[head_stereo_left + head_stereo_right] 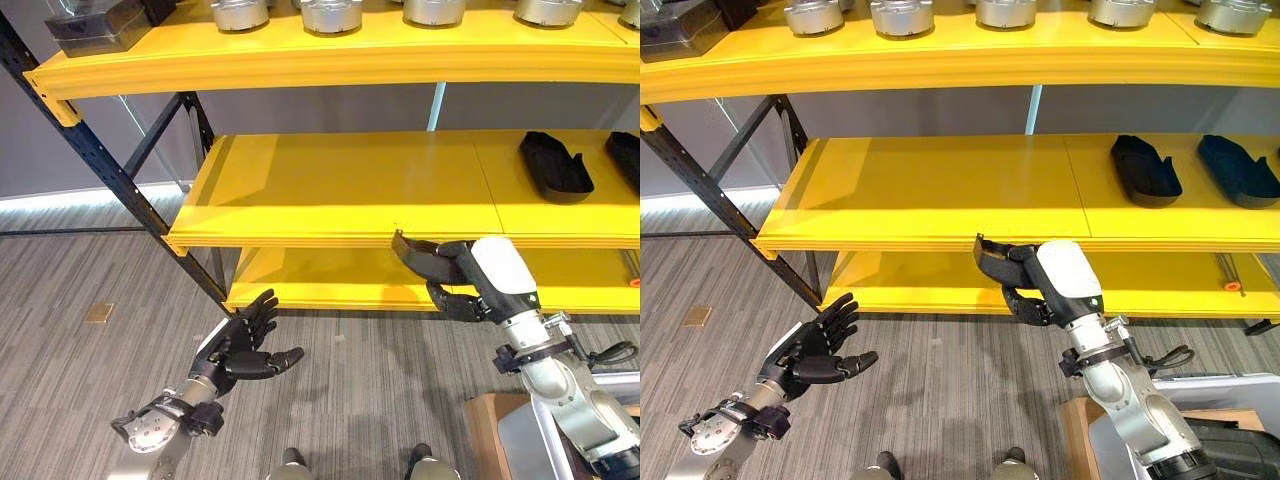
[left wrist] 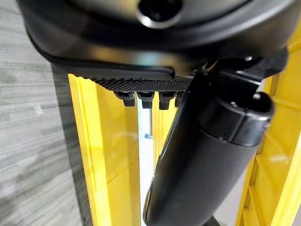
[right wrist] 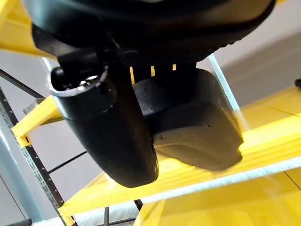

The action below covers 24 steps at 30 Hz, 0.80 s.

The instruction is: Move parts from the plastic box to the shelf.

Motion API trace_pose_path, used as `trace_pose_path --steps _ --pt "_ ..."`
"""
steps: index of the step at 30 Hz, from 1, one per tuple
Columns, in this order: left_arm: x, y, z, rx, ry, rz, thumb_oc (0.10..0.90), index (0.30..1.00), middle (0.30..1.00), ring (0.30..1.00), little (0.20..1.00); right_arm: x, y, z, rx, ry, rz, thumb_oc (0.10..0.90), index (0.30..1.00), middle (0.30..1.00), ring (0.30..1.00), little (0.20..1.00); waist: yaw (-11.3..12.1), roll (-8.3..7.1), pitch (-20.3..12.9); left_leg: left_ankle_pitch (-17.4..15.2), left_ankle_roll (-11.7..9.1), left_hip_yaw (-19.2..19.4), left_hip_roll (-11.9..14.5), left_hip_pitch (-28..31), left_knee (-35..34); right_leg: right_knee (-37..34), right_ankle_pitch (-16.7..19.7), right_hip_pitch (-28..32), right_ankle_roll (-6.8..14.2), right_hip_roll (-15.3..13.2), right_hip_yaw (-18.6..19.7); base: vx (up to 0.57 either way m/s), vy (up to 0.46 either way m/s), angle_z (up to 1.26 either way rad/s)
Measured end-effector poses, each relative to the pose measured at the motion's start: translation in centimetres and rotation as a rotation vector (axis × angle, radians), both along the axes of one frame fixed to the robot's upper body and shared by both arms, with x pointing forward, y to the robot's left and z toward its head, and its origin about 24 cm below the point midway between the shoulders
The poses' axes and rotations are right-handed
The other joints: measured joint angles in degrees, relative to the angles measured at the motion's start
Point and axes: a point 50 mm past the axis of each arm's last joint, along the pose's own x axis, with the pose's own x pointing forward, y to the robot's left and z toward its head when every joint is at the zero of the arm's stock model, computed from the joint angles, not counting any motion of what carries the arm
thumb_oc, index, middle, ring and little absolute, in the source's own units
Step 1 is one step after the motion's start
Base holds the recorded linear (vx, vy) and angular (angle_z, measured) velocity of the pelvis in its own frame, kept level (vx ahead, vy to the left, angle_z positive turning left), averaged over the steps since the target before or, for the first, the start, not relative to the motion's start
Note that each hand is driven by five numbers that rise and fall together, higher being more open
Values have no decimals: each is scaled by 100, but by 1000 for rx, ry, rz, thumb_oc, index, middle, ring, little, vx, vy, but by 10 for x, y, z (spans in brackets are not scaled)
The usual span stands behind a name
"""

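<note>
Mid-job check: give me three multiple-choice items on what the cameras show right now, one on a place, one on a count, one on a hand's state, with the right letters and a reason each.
1. Where is the black part in the right hand?
A. lying on the floor
B. at the front edge of the middle shelf
C. on the top shelf among the metal cans

2. How many black parts already lie on the middle shelf at its right end?
A. none
B. two
C. five

3. What is the state of the left hand?
A. open, holding nothing
B. shut on a black part
C. gripping the shelf post

Answers:
1 B: the held part sits level with the shelf's front lip.
2 B: the right eye view shows two side by side.
3 A: its fingers are spread low over the floor.
</note>
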Motion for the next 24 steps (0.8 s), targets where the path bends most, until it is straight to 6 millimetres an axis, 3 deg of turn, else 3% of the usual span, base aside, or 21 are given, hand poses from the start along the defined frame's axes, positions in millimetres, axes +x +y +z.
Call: trace_pose_path --steps 9,15,24 --pt "-2 2 4 -19 -60 64 900 1000 1000 1000 1000 4 -4 -3 -8 -12 -25 400 300 300 300 300 72 -60 -1 -15 26 21 22 13 4 26 25 -10 -25 54 52 -6 56 -3" --pt "5 0 6 -52 -86 104 900 1000 1000 1000 1000 5 -5 -4 -14 -18 -32 400 300 300 300 300 212 -192 -45 -88 -2 -14 19 141 91 -58 39 204 -11 59 68 55 13 2" --pt "-5 11 -18 -17 57 133 900 1000 1000 1000 1000 19 7 17 -202 -200 21 400 300 300 300 300 298 -420 -222 -211 69 32 -89 99 189 -475 338 336 40 13 158 18 130 -4"
